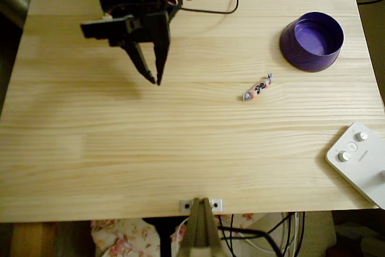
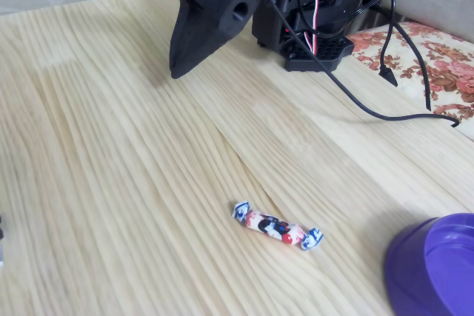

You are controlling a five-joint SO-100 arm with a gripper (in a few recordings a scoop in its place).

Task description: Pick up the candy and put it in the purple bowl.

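Gripper [image 1: 154, 80], fingers nearly closed and empty, hangs well apart from the candy [image 1: 257, 87], which lies loose on the table [image 1: 120, 148] near the bowl [image 1: 311, 41]. Best approach: open wider, straddle the wrapper's middle crosswise.

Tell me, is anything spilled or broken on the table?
Nothing stands out. The candy lies whole on the bare wood, apart from the purple bowl, which sits upright. The gripper hangs over the table away from both, with nothing between its jaws.
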